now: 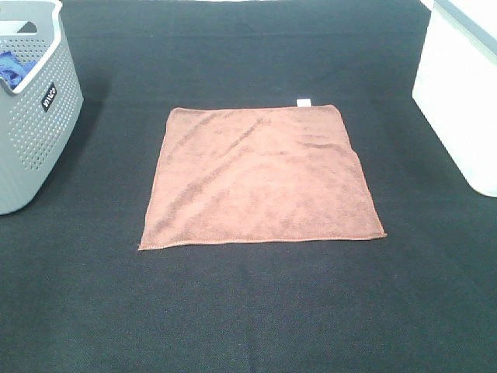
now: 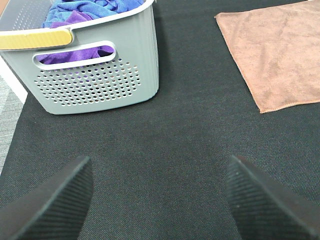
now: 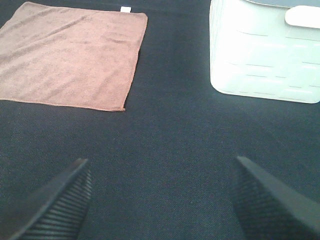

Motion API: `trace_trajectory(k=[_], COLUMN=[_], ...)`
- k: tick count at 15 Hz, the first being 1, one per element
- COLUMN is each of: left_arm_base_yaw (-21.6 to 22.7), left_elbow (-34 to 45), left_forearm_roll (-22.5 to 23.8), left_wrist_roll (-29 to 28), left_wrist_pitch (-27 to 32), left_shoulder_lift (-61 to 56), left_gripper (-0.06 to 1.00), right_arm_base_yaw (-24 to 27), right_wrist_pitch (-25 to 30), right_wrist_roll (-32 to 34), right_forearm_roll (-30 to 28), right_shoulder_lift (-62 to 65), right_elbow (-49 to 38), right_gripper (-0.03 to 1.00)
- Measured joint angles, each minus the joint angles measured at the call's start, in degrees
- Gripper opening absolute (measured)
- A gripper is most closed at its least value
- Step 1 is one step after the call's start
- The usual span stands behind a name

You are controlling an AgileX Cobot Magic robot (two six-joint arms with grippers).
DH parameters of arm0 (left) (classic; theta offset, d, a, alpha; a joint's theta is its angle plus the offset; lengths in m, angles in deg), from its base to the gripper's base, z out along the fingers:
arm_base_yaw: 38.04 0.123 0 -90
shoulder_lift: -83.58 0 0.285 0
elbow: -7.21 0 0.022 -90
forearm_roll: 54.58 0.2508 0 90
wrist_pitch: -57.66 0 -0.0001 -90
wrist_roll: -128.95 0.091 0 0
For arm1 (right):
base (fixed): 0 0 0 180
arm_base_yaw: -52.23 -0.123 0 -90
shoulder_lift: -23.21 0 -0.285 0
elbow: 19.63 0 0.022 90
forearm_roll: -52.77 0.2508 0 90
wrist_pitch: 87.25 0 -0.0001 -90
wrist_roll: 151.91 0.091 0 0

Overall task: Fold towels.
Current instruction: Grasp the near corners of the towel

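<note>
stage: pre-fold, nothing gripped | towel [image 1: 260,177]: flat at frame centre on black surface [image 1: 248,326], tag [image 1: 304,102] on top edge, spread ready for folding | left jaws: wide apart, empty | right jaws: wide apart, empty | grey basket [image 1: 35,116] upper left, white bin [image 1: 458,93] upper right

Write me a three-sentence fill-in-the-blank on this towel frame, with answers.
The reddish-brown towel lies flat, its small tag coloured ____. The perforated grey basket stands to the towel's ____ in the exterior high view. The left gripper and right gripper both have jaws ____, holding nothing.
Missing: white; left; open.
</note>
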Motion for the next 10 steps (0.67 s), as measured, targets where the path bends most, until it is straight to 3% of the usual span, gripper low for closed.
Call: trace_trajectory(k=[10], left_arm_base_yaw=[0.0], left_elbow=[0.0], left_forearm_roll=[0.0], left_wrist_roll=[0.0], left_wrist_pitch=[0.0], left_shoulder_lift=[0.0], left_gripper=[0.71], right_arm_base_yaw=[0.0], right_wrist_pitch=[0.0], right_wrist_roll=[0.0], right_forearm_roll=[0.0], right_shoulder_lift=[0.0], right_elbow=[0.0], right_gripper=[0.73])
